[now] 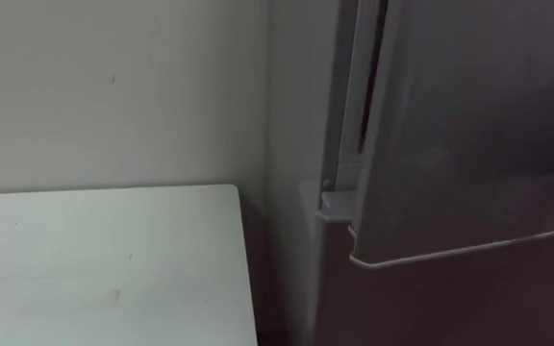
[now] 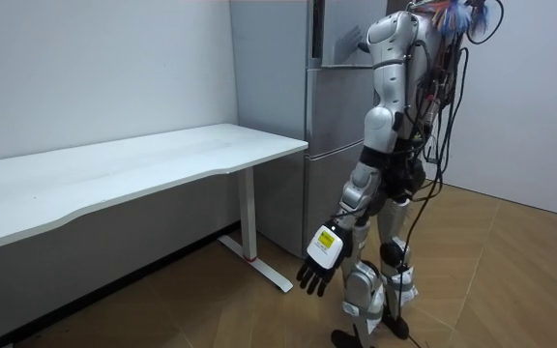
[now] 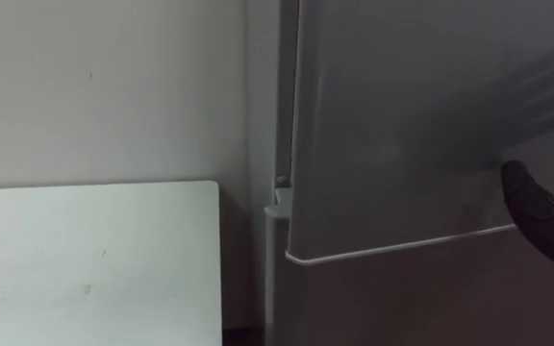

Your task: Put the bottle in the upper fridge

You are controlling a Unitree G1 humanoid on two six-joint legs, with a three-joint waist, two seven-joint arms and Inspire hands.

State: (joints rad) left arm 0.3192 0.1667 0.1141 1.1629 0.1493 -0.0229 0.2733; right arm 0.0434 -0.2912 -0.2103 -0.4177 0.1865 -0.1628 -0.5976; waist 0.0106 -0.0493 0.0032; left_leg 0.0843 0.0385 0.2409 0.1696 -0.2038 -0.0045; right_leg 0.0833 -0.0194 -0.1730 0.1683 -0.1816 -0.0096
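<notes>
I stand close in front of a grey fridge (image 2: pixel 332 145), facing it. Its upper door (image 3: pixel 402 125) stands slightly ajar, with a dark gap (image 1: pixel 365 86) along its left edge. My right hand (image 3: pixel 539 211) is raised at the door's lower right part, dark against the grey panel. Its fingers look straight, and their spread shadow falls on the door. My left hand (image 2: pixel 319 263) hangs by my thigh with relaxed fingers and holds nothing.
A white table (image 1: pixel 104 269) stands to the left of the fridge against the pale wall, its corner close to the fridge side. In the room view the table (image 2: pixel 162 159) runs far to the left. Wooden floor lies behind me.
</notes>
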